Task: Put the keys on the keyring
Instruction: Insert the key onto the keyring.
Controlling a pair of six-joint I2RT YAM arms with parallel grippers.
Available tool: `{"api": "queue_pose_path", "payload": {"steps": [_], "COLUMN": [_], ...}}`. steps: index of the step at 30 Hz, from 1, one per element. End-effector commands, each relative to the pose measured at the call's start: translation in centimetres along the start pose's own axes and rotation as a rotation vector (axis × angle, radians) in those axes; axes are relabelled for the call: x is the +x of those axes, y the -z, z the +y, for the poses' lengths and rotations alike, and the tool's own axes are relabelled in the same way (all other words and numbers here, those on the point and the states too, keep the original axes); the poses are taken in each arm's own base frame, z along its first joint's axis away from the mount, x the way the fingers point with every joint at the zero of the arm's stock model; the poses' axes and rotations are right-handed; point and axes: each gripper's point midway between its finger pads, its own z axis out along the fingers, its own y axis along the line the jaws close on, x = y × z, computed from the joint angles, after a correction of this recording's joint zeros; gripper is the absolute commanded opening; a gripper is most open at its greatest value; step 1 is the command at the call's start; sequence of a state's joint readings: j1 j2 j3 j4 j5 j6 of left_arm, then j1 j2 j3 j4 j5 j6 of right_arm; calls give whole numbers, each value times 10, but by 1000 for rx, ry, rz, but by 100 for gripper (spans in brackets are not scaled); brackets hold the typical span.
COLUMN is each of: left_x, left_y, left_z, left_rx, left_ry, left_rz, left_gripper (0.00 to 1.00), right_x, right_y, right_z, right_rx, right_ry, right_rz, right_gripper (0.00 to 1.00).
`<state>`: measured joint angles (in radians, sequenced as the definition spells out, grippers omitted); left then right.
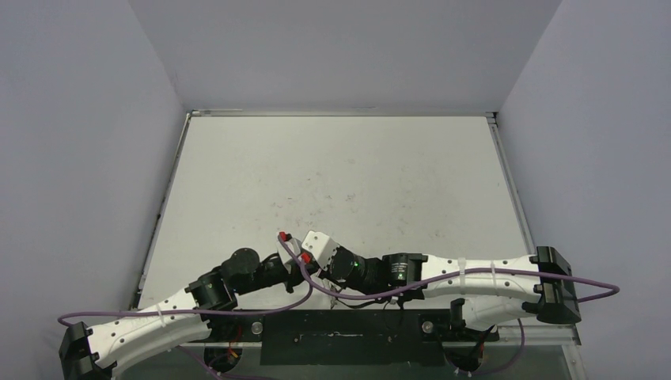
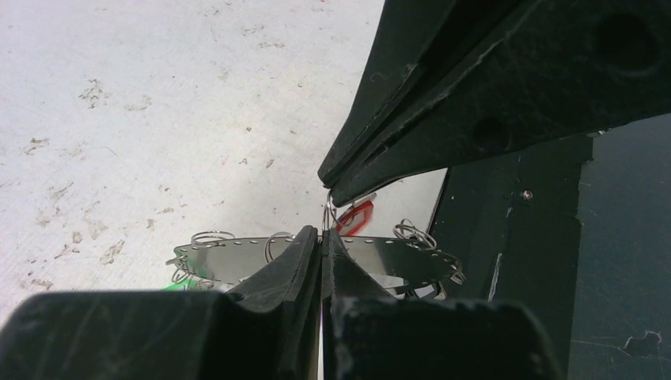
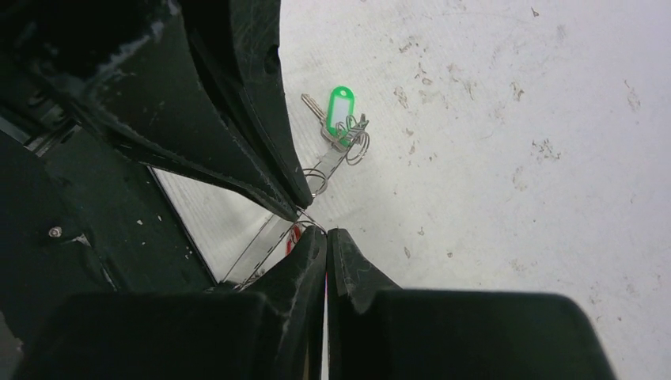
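The keyring [image 2: 237,257] shows as a flat shiny metal strip with holes and small wire rings, low over the table [image 2: 119,119]. My left gripper [image 2: 323,234] is shut on a small wire ring [image 2: 327,207] standing up from the strip. My right gripper [image 3: 326,232] meets it tip to tip and is shut on the same thin ring. The red-tagged key [image 2: 354,218] hangs just behind that ring. The green-tagged key [image 3: 340,111] hangs among rings at the keyring's far end [image 3: 352,146]. In the top view the two wrists [image 1: 316,257] hide the keys and keyring.
A black base plate [image 1: 340,336] runs along the near table edge, right beside the grippers [image 2: 514,261]. Purple cables [image 1: 475,273] loop over both arms. Grey walls close in the table on three sides, with a raised rim [image 1: 162,214] on the left.
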<state>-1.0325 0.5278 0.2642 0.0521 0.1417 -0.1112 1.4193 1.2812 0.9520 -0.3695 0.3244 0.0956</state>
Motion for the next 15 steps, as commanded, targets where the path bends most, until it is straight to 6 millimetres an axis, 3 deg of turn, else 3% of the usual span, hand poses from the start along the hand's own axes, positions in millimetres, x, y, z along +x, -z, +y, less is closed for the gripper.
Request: {"api": "queue_pose_path", "payload": {"steps": [1,15], "left_x": [-30,-31], "left_y": [-1,-1], "left_z": [-4,-4], "left_rx": [13,15], "left_ry": [-9,-10], "left_rz": [-99,-101], "left_gripper": [0,0], "right_x": [-7,5], "right_y": [6,2], "right_z": [8,2], "right_rx": [-27,28], "right_ry": [31,33], "right_rz": [-29,20], "right_gripper": [0,0]}}
